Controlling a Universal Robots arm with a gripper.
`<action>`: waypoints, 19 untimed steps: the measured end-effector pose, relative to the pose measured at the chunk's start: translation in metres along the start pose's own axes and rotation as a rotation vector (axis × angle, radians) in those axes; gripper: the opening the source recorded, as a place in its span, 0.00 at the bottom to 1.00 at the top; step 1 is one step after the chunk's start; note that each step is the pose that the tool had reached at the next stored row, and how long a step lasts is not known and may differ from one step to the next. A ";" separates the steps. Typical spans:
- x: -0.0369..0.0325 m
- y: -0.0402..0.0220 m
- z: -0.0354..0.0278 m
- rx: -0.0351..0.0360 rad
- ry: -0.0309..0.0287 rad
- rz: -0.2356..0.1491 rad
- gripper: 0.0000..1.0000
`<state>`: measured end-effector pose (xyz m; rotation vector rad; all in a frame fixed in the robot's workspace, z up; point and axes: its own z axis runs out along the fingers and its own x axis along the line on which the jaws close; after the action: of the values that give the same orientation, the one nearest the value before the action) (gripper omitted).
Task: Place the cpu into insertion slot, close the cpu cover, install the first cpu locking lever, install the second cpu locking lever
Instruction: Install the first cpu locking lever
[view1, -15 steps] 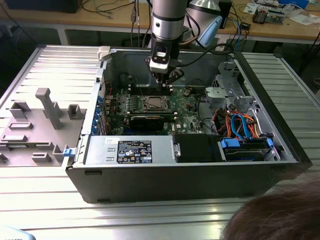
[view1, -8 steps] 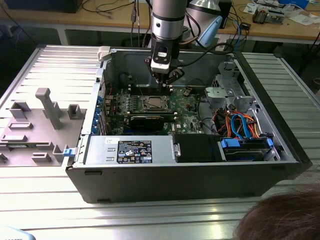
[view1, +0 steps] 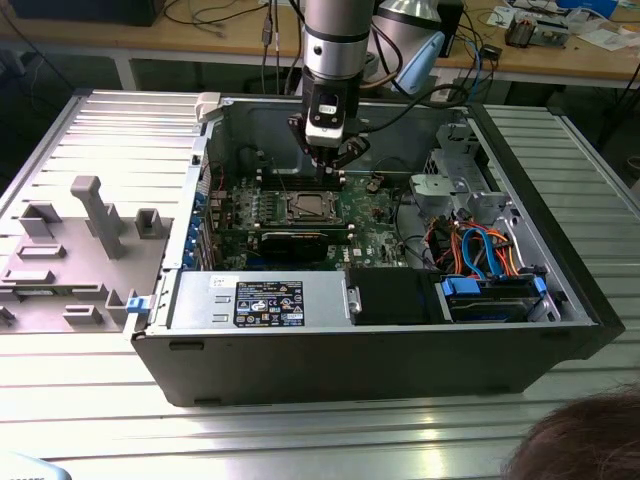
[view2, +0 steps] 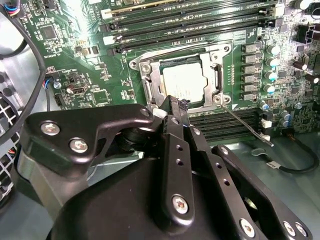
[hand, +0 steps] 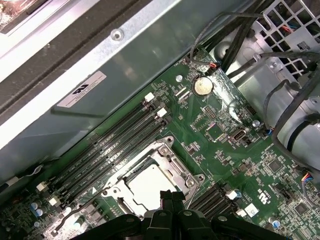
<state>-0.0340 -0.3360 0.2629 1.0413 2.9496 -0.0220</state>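
The cpu (view2: 184, 81) lies in its socket on the green motherboard (view2: 75, 75), its silver top showing. The cpu cover (view2: 150, 82), a silver frame, lies flat around it. One thin locking lever (view2: 248, 128) sticks out loose from a socket corner, away from the frame. My gripper (view2: 176, 106) is shut with nothing in it, its black tips just over the socket's edge. In the first wrist view the gripper (hand: 172, 197) hangs beside the cpu (hand: 147, 187) and cover (hand: 175, 161). The exterior view shows the gripper (view1: 335, 176) just behind the socket and cpu (view1: 312, 207).
The motherboard lies in an open black computer case (view1: 370, 350) on a ribbed metal table. Memory slots (view2: 200, 22) flank the socket. Cables and a drive cage (view1: 470, 190) sit at the exterior view's right, a long black card (view1: 295, 240) in front of the socket.
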 end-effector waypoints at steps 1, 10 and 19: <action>0.0000 0.0000 0.0000 -0.0001 0.0000 -0.007 0.11; 0.0000 0.0000 0.0000 -0.0007 -0.0003 -0.041 0.11; 0.0000 0.0000 0.0000 -0.0013 -0.0006 -0.072 0.11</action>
<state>-0.0340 -0.3360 0.2629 0.9347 2.9846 -0.0212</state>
